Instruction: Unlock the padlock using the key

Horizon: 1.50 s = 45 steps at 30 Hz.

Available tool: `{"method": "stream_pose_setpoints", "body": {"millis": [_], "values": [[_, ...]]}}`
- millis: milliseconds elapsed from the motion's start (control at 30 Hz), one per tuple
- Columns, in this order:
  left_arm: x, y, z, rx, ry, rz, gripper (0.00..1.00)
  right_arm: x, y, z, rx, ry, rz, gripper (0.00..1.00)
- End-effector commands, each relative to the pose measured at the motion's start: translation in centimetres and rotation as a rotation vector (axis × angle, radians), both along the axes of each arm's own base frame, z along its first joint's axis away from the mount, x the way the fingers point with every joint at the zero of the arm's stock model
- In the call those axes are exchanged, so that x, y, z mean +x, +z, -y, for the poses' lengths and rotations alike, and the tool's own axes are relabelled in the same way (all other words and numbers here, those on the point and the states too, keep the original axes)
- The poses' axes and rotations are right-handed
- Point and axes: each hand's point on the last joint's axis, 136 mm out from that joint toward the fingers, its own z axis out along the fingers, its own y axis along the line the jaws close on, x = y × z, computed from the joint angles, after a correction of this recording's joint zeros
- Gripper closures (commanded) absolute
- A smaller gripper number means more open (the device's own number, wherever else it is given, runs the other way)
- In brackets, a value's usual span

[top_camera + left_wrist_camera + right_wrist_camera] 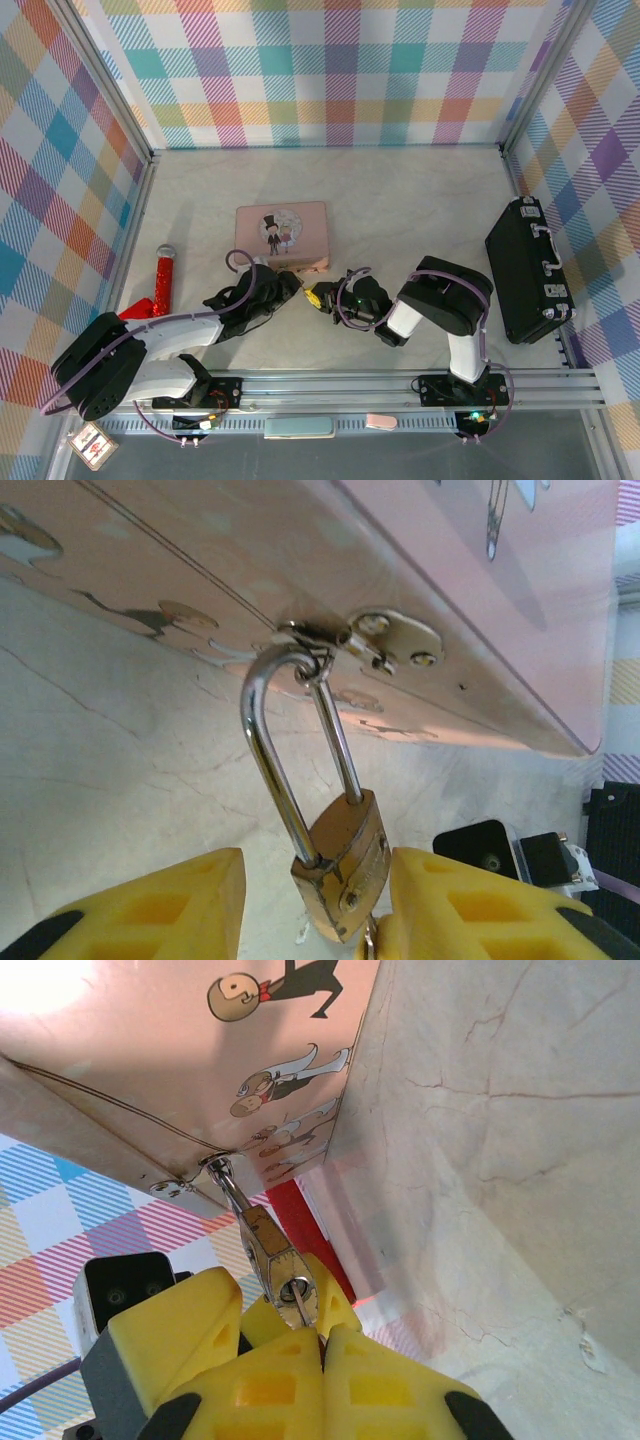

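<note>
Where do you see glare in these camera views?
Right wrist view: glare bleaches the pink illustrated tin box at the picture's top left. Left wrist view: glints streak the silver shackle of the small brass padlock. Top view: even light, soft shadows.

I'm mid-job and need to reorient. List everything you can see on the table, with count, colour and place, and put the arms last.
tin box: one, pink with cartoon figures, centre of the table
padlock: one, brass with silver shackle, hanging from the hasp on the tin box's near side
key: one, thin silver, tip at the padlock's bottom end
toy microphone: one, red and silver, left of the tin box
case: one, black, by the right wall
left end effector: one, yellow fingers, open, one finger on either side of the padlock
right end effector: one, yellow fingers, shut on the key
</note>
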Motion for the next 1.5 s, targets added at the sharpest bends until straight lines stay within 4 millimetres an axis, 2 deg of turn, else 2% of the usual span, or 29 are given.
{"method": "stream_pose_setpoints", "body": {"millis": [0,233,500,933,1467], "values": [[0.9,1.4,-0.2,-0.031,0.006,0.076,0.53,0.8,2.1,-0.9,0.055,0.015,0.09,1.0],[1.3,1.7,0.2,-0.066,-0.002,0.101,0.51,0.8,2.4,-1.4,0.05,0.034,0.114,1.0],[2.0,1.8,1.6,-0.086,-0.036,0.107,0.56,0.8,2.7,-1.7,0.036,0.045,0.128,1.0],[1.7,1.9,1.4,-0.082,-0.039,0.095,0.75,1.1,2.8,-2.0,0.019,0.052,0.151,1.0],[1.2,2.6,1.3,-0.104,-0.053,0.108,0.86,1.8,2.8,-1.2,0.04,0.031,0.137,1.0]]}}
